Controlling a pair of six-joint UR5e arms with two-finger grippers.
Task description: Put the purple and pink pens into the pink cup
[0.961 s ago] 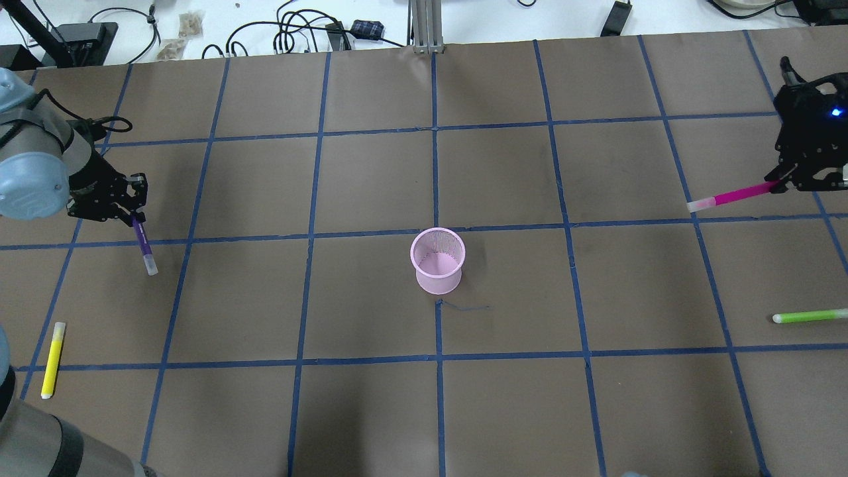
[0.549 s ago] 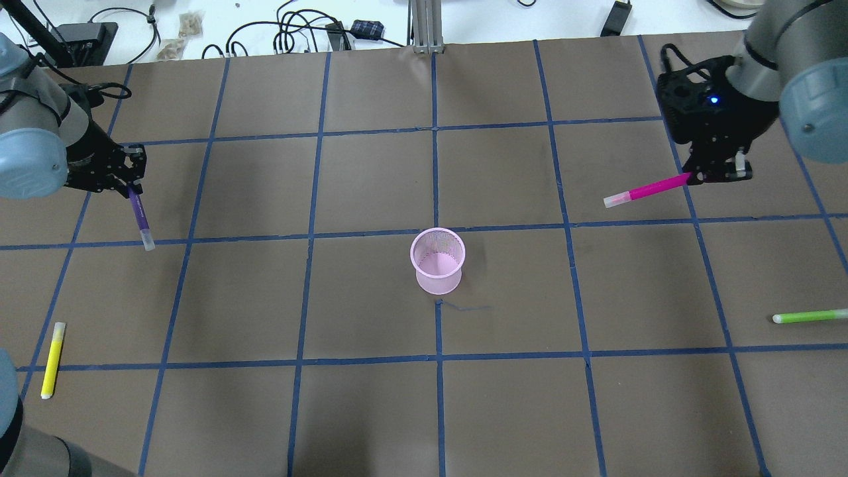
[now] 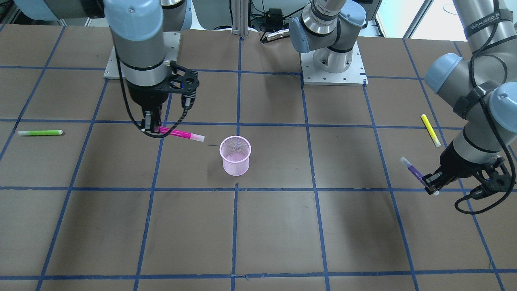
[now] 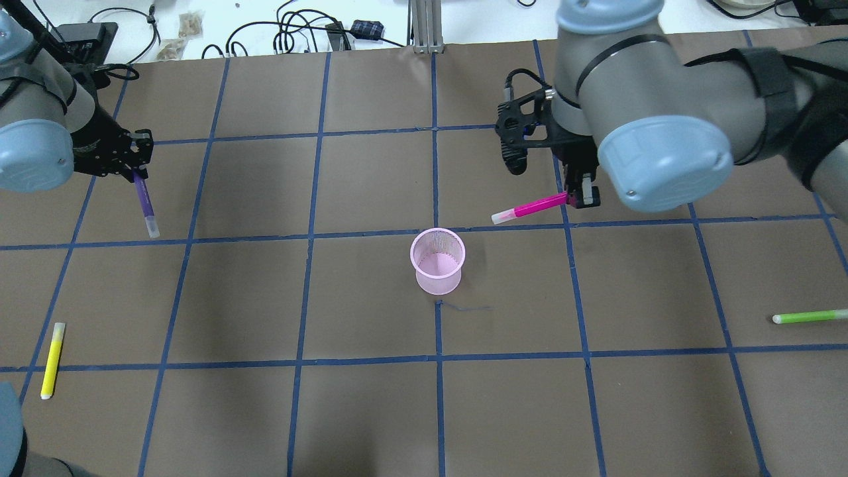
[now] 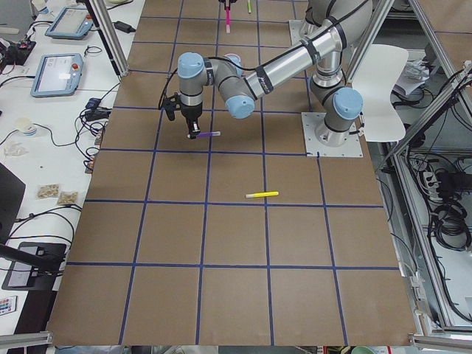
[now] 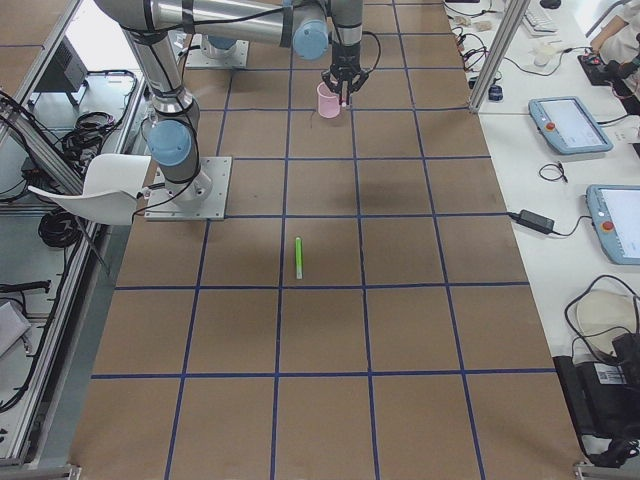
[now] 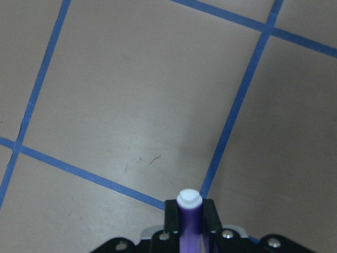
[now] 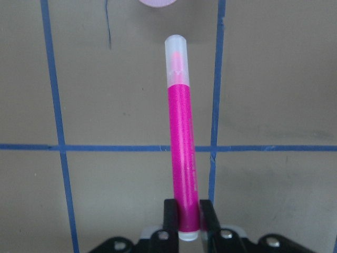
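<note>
Both pairs of jaws are clamped on pens, each pinching the tail end so the long capped shaft sticks out free. Those of the right gripper (image 4: 575,195) hold the bright pink plastic marker pen (image 4: 530,207) almost level above the brown paper-covered tabletop (image 4: 371,411). It hangs a little toward the far edge and the robot's right of the pink wire-mesh cup (image 4: 437,260), which stands upright about midway between the left and right edges, mouth open upward. In the right wrist view the pen's translucent cap points at the cup, so the heading looks set. I judge the pen must come over the mouth and tip downward before release, since a level pen would only lie across the rim and could topple so light a cup. The left gripper (image 4: 134,173) holds the slim purple marker pen (image 4: 144,202), white cap slanting down, near the left edge and well apart from the cup, likely so the 2 arms do not crowd 1 opening. 1 yellow highlighter pen (image 4: 53,358) lies toward the near left corner and 1 green highlighter pen (image 4: 809,316) by the right edge; the task wants neither.
</note>
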